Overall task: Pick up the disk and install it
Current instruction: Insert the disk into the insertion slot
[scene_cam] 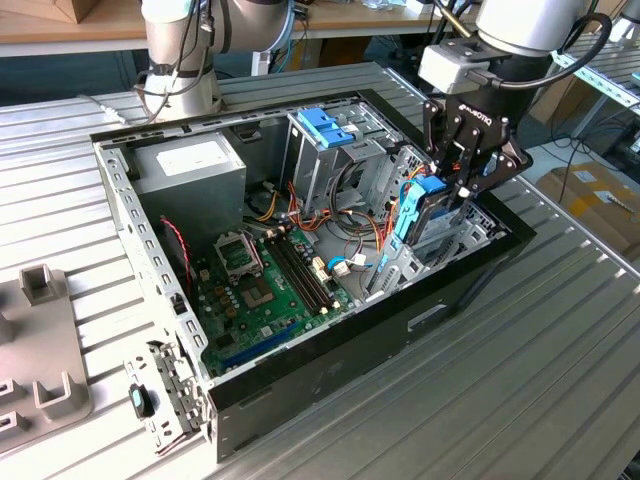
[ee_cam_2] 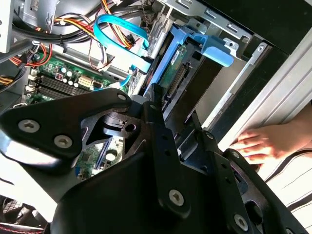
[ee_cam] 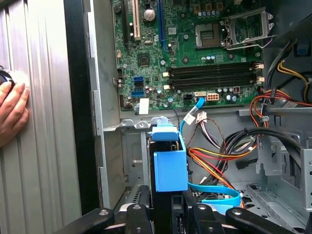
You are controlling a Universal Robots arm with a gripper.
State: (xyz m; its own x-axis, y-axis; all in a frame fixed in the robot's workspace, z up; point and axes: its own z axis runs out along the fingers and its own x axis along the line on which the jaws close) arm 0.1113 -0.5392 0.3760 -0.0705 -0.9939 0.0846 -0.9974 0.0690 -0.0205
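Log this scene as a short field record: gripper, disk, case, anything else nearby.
gripper: gripper shut on the disk
disk: disk held on edge at the metal bay by the case wall on the exterior view's right
seating: depth in the bay cannot be told
case: computer case lying open, motherboard exposed
person: hand resting on the table outside the case

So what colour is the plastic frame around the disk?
Light blue. The frame shows best in the first wrist view.
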